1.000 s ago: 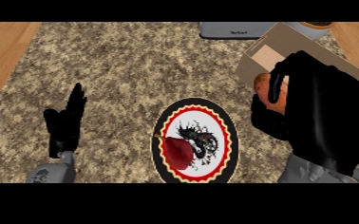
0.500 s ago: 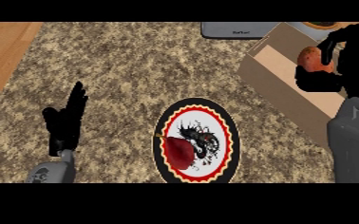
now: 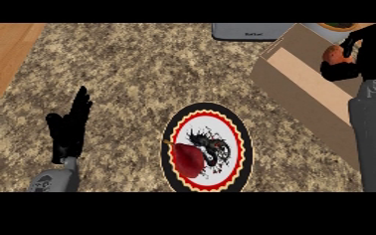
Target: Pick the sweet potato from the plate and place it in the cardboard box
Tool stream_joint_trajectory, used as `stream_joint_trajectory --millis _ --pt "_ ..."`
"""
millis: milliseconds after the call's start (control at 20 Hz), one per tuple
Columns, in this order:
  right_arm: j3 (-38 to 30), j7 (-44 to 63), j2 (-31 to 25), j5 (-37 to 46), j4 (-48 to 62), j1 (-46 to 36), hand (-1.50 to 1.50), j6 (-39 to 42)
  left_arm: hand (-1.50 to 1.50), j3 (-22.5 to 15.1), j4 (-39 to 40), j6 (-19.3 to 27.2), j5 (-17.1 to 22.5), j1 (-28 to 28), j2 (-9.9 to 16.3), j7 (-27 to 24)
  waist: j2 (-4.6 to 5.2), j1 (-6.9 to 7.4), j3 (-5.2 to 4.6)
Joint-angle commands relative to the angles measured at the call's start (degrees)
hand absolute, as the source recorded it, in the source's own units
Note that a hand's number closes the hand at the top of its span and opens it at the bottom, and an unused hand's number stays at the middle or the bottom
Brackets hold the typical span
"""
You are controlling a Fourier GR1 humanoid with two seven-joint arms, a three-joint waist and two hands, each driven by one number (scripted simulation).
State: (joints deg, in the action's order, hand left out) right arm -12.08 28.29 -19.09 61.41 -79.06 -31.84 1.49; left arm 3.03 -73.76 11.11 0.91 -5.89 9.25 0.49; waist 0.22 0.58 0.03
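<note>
Right hand (image 3: pixel 343 62) is curled round the sweet potato (image 3: pixel 335 54), fingers wrapped on it, orange skin showing to the hand's left. It holds the potato over the open cardboard box (image 3: pixel 308 87), whose near wall sits just below and left of the hand. Looks like the carry is done and the hand is positioned for release into the box; the potato is not yet resting inside, as far as I can tell. Next move likely needs the fingers to part over the opening, not over the wall.

Plate (image 3: pixel 207 148) lies well down and left of the right hand, black rim, red scalloped ring, dark motif in the middle. A dark red pear-shaped item (image 3: pixel 188 158) still lies on it.

Left hand (image 3: pixel 70 129) rests at the view's lower left, fingers straight and up, holding nothing.

Grey appliance (image 3: pixel 249 31) sits up and left of the right hand, small dark label on it, too small to read. A bowl rim (image 3: pixel 339 26) shows just above the hand.
</note>
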Motion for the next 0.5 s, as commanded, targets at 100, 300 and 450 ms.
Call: stream_joint_trajectory --millis 100,300,450 --pt "-6.9 -3.9 -1.0 -5.7 17.3 -5.6 -1.5 -4.1 0.0 -0.2 -3.6 0.1 -0.1 0.5 0.3 3.1 0.02 0.64 0.05" --pt "-9.9 -13.2 -0.5 -12.1 21.7 -5.0 -1.5 -8.8 0.0 -0.6 -1.2 0.2 -1.1 -0.1 -0.6 0.2 0.04 0.24 0.03" --pt "-12.2 -20.4 1.8 -17.7 19.9 -2.7 -1.5 -12.0 0.0 -0.6 -3.5 0.2 -0.8 1.1 -0.5 1.7 -0.12 0.01 0.07"
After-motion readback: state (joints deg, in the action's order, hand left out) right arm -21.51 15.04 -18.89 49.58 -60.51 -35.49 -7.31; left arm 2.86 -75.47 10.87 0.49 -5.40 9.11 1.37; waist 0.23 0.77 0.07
